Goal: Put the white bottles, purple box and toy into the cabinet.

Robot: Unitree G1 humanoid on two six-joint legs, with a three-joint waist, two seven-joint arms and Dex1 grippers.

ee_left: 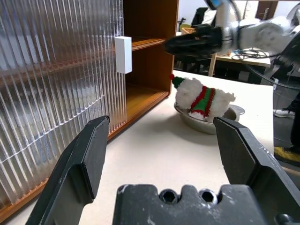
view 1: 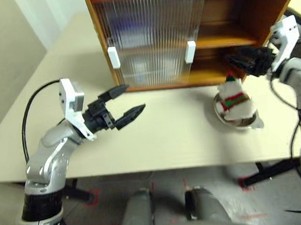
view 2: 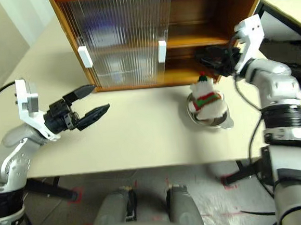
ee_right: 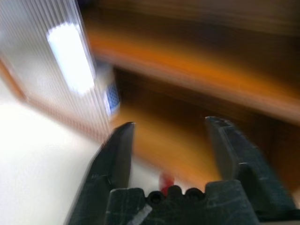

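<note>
**both grippers empty, toy in bowl in front of cabinet**

we note the right gripper (ee_right: 168,145) with its two black fingers spread apart and nothing between them; it is held up at the open right half of the cabinet (view 1: 267,9), in front of the lower shelf and above the table. its wrist view is blurred, but through the spread fingers we see the orange-brown shelf wood, a ribbed sliding door (ee_right: 42,61) with a white handle (ee_right: 70,56), and a white bottle (ee_right: 108,91) with a blue-printed label just past the door's edge on the lower shelf. we cannot make out more of it.

the left gripper (view 1: 126,101) is also wide open and holds nothing. it hovers over the table (view 1: 158,138), in front of the closed ribbed doors, pointing towards the toy.

the toy (view 1: 234,99) is a fluffy white plush snowman with a red-and-green striped scarf and a red-green hat. it lies in a shallow metal bowl (view 1: 253,122) on the table, just in front of the cabinet's open side and below the right gripper, apart from it.

behind the ribbed doors we see only vague shapes, a purplish patch on the upper shelf among them; we cannot tell what they are.
</note>
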